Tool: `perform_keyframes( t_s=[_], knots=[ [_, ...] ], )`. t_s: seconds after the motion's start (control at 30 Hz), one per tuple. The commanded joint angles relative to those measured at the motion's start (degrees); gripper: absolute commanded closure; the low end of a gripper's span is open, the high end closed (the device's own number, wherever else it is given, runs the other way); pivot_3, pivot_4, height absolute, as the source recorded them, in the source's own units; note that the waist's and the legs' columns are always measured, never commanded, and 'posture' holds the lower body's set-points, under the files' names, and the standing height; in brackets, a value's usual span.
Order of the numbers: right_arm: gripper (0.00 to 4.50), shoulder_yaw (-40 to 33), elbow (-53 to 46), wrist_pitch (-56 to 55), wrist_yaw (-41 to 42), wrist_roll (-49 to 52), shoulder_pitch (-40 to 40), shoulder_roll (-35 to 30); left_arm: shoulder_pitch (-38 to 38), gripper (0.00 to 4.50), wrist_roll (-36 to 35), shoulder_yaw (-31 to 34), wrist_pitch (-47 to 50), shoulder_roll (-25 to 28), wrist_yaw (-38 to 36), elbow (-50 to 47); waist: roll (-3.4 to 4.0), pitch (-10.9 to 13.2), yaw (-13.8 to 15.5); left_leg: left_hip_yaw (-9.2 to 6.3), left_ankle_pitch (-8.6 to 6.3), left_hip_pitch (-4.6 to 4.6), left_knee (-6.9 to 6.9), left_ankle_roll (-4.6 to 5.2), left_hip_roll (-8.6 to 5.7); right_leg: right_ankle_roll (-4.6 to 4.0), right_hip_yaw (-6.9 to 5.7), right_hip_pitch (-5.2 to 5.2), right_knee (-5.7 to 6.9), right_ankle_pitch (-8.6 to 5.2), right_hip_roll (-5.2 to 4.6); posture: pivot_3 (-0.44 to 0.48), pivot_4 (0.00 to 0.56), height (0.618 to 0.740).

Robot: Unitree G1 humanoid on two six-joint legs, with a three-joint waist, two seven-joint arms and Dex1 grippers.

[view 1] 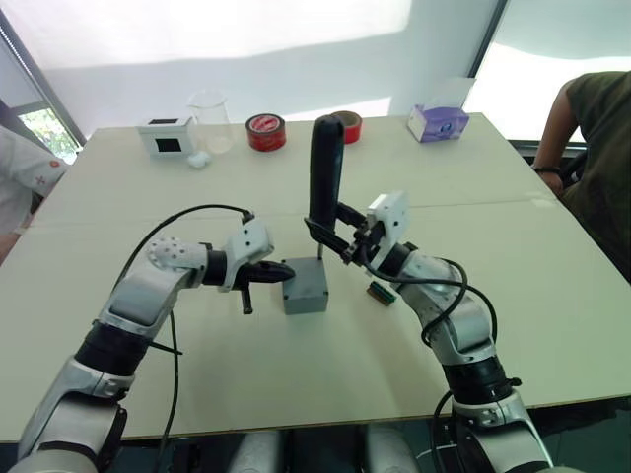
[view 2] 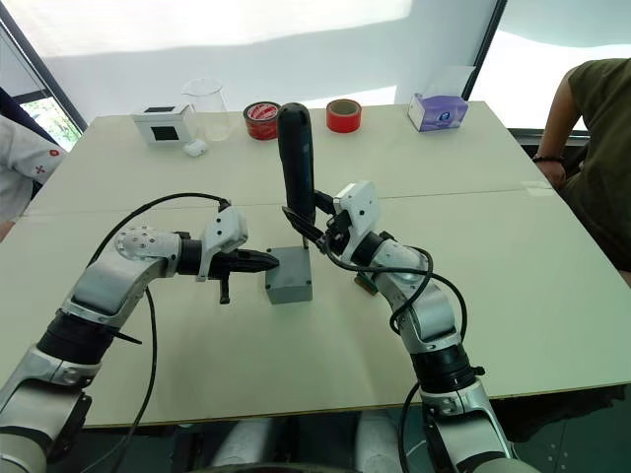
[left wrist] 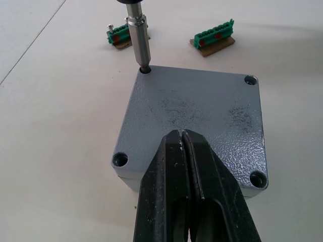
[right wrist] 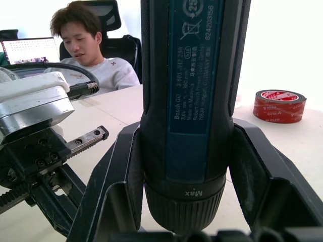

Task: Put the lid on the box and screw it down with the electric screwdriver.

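The grey box (view 1: 306, 299) sits mid-table with the lid (left wrist: 197, 116) lying flush on top, its corner holes showing. My left gripper (left wrist: 182, 135) is shut, its tips at the lid's left edge. My right gripper (view 1: 330, 236) is shut on the electric screwdriver (view 1: 325, 168), which stands upright over the box. The metal bit (left wrist: 139, 38) goes down into the lid's far right corner hole. In the right wrist view the black fingers (right wrist: 121, 171) clamp the tool's body (right wrist: 192, 75) just above its collar.
Two green terminal blocks (left wrist: 214, 38) lie just right of the box. Along the far edge stand a white box with a black window (view 1: 166, 136), a glass beaker (view 1: 210, 120), red tape rolls (view 1: 265, 131) and a tissue box (view 1: 439, 122). People sit at both table sides (view 1: 592, 148).
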Motion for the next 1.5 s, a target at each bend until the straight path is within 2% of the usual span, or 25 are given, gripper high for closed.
perform_keyframes(
  t_s=[0.03,0.63,0.87,1.0,1.03,1.1,1.17,1.23,1.3,1.4,1.43,1.5],
  knots=[
    [2.7,3.3,5.6,3.2,0.3,-2.6,3.6,-0.4,0.8,4.5,0.5,-0.8,0.7,-0.2,-0.1,-0.1,-0.01,0.0,0.0,0.0,-0.01,0.02,0.0,0.01,0.0,0.0,0.0,0.01,-0.01,0.0,0.0,0.0,0.15,0.74],
    [2.7,1.8,2.6,3.7,0.1,-2.2,3.2,-0.7,0.6,4.5,0.9,-0.9,0.4,-0.7,-0.5,0.5,-0.02,-0.1,0.0,0.01,-0.05,0.47,-0.25,0.04,-0.01,-0.04,0.01,0.23,-0.15,-0.06,-0.09,0.0,0.15,0.74],
    [2.7,-5.4,-8.6,12.7,-0.5,6.0,-5.6,-3.4,0.6,4.5,0.8,-0.1,-0.5,-1.3,-0.6,2.6,0.0,0.0,0.1,0.01,-0.05,0.36,-0.45,0.03,-0.03,-0.03,0.01,0.08,-0.22,-0.06,-0.14,0.0,0.15,0.74],
    [2.7,-10.1,-11.9,19.8,-1.9,11.8,-12.0,-5.8,-0.1,4.5,-1.2,1.6,0.3,-2.6,-0.8,3.3,0.03,0.0,0.2,0.0,0.05,-0.49,-0.45,-0.12,-0.05,-0.04,0.01,-0.6,-0.05,-0.04,-0.15,0.0,0.15,0.74],
    [2.7,-15.0,-12.1,25.3,-5.6,18.1,-17.1,-6.0,-0.7,4.5,-2.7,3.4,0.2,-3.4,-0.5,3.7,0.03,0.1,0.1,0.01,0.08,-0.61,-0.43,-0.16,-0.07,-0.04,0.03,-0.74,0.01,-0.03,-0.16,0.0,0.15,0.74],
    [2.7,-23.8,-11.1,37.4,-13.2,29.1,-25.6,-8.4,-2.0,4.5,-6.8,7.9,1.6,-4.7,0.3,3.1,0.25,0.6,0.1,0.0,0.12,-0.82,-0.38,-0.22,-0.06,-0.05,0.02,-0.93,0.06,-0.01,-0.16,0.0,0.15,0.74],
    [2.7,-29.9,-8.1,47.9,-18.3,36.0,-30.4,-12.2,-2.8,4.5,-10.2,11.6,3.9,-4.9,1.2,1.3,0.25,0.7,0.3,-0.06,0.21,-1.71,-0.02,-0.34,-0.04,-0.1,0.01,-1.85,0.35,0.07,-0.16,0.0,0.15,0.74],
    [2.7,-34.6,-3.5,57.2,-22.3,39.2,-33.4,-16.0,-2.2,4.5,-11.3,11.9,6.6,-2.3,-0.1,-1.5,0.16,0.6,0.3,-0.25,0.49,-2.2,0.07,-0.83,0.0,-0.13,-0.15,-2.17,0.28,0.06,-0.11,0.0,0.15,0.74],
    [2.7,-36.8,-0.7,62.6,-25.2,40.5,-35.1,-18.2,-1.6,4.5,-11.8,11.4,7.9,-0.3,-1.2,-3.5,0.15,0.6,0.0,-0.23,0.47,-2.22,-0.03,-0.78,0.02,-0.13,-0.16,-2.11,0.13,0.05,-0.11,0.0,0.15,0.74],
    [2.7,-30.2,6.8,73.7,-23.3,35.3,-30.3,-31.9,0.7,4.5,-15.1,10.9,11.6,4.7,-5.1,-11.1,0.2,0.6,0.0,0.04,0.31,-2.23,-0.01,-0.51,-0.06,-0.12,-0.04,-2.09,0.06,0.06,-0.23,0.0,0.15,0.74],
    [2.7,-28.8,10.8,75.9,-23.1,35.0,-28.6,-35.0,1.3,4.5,-16.5,10.9,12.9,5.9,-6.1,-13.6,0.18,0.6,0.1,0.07,0.1,-2.24,0.01,-0.13,-0.05,-0.13,-0.04,-2.09,0.06,0.06,-0.24,0.0,0.15,0.74],
    [2.7,-24.7,15.4,76.9,-20.1,37.0,-25.9,-39.8,1.8,4.5,-18.3,10.5,14.4,6.9,-6.7,-16.8,0.25,0.7,0.3,0.07,0.05,-2.27,0.08,-0.04,-0.06,-0.13,-0.04,-2.03,-0.01,0.05,-0.25,0.0,0.15,0.74]
  ],
)
